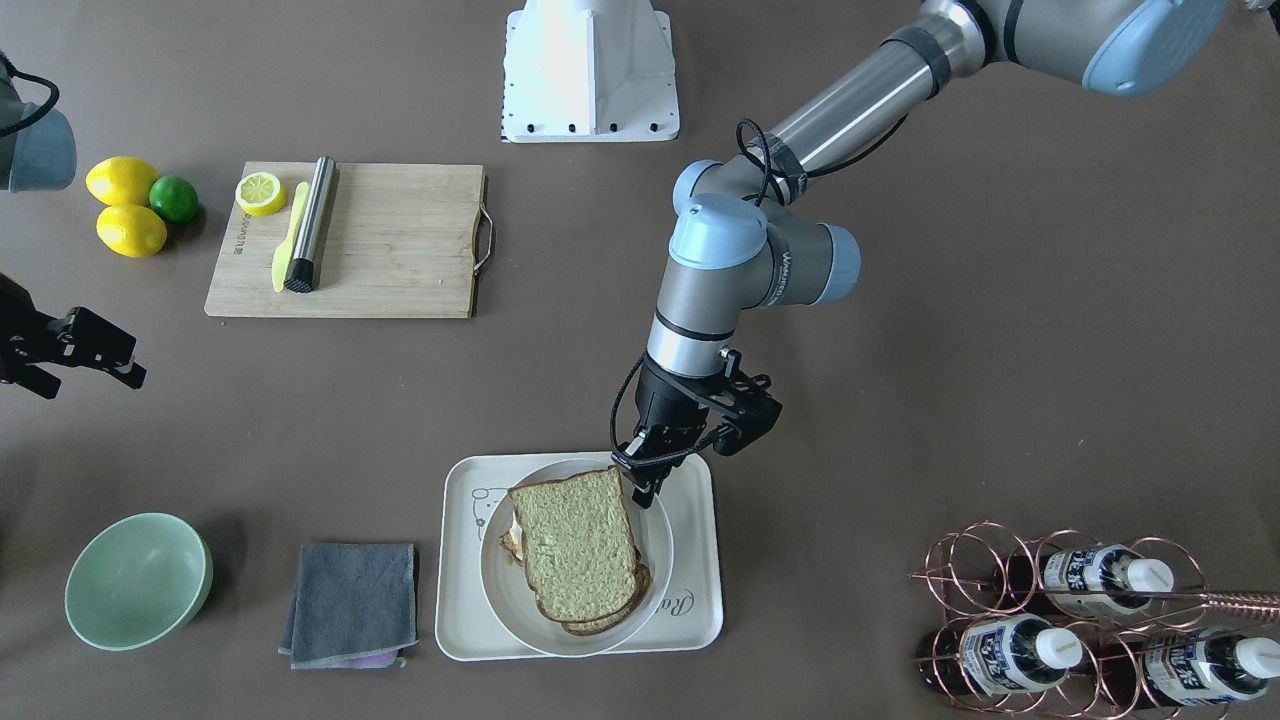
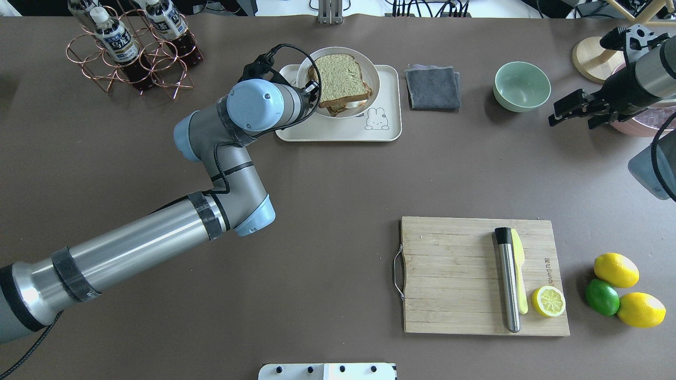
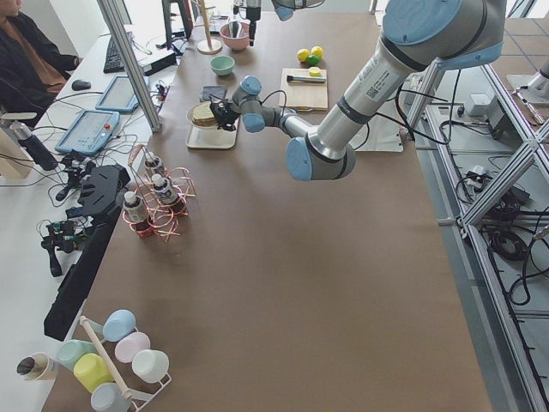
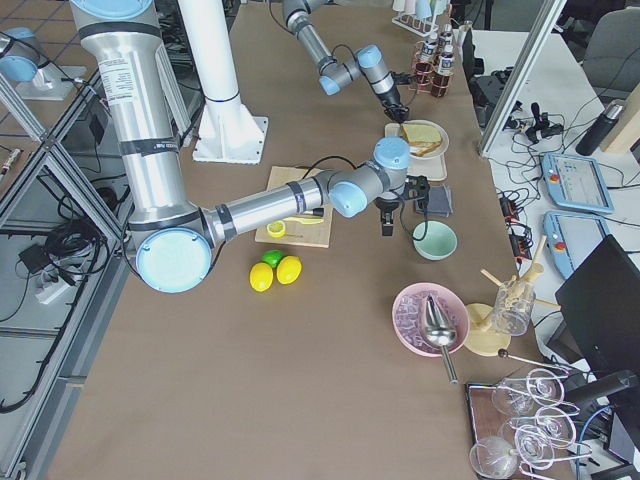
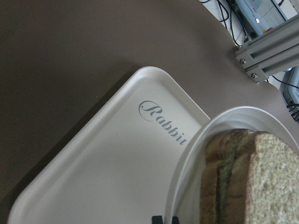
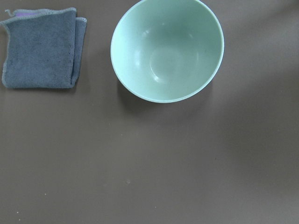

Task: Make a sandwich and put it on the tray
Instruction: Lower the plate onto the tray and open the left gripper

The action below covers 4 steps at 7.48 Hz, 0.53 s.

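Observation:
The sandwich (image 1: 580,550), two pale green-tan slices with white egg showing at one edge, lies on a round white plate (image 1: 655,540). The plate is held just above the cream "Rabbit" tray (image 1: 690,610). My left gripper (image 1: 645,488) is at the plate's rim on the robot's side, jaws nearly together on the rim. In the left wrist view its fingertips (image 5: 158,218) show at the bottom edge by the plate rim (image 5: 196,154), beside the bread (image 5: 261,177) and the tray (image 5: 107,172). My right gripper (image 2: 570,115) is open and empty near the green bowl.
A green bowl (image 1: 138,580) and a folded grey cloth (image 1: 352,603) lie beside the tray. A wooden cutting board (image 1: 400,250) holds a yellow knife, a steel cylinder and a lemon half. Lemons and a lime (image 1: 172,198) lie by it. A copper bottle rack (image 1: 1090,620) stands on the tray's other side.

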Motion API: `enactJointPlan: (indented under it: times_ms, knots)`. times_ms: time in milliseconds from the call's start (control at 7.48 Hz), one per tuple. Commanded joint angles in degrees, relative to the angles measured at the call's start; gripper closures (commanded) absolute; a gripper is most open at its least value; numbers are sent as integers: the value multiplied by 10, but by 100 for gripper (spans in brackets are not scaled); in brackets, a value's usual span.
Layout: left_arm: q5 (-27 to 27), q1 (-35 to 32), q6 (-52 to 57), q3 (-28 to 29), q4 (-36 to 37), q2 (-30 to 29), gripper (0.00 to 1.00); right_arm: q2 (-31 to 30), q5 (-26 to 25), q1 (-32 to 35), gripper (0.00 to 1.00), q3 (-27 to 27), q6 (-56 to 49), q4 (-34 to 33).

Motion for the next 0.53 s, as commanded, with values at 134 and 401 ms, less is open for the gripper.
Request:
enactJointPlan:
  times_ms: [134,401]
  knots:
    - [4,12,2,12,-5,-2,100,1,2,0,1,-1,-1,-1]
    - [4,15,26,13,-5,-1,100,5,2,-1,1,-5,-1,-1]
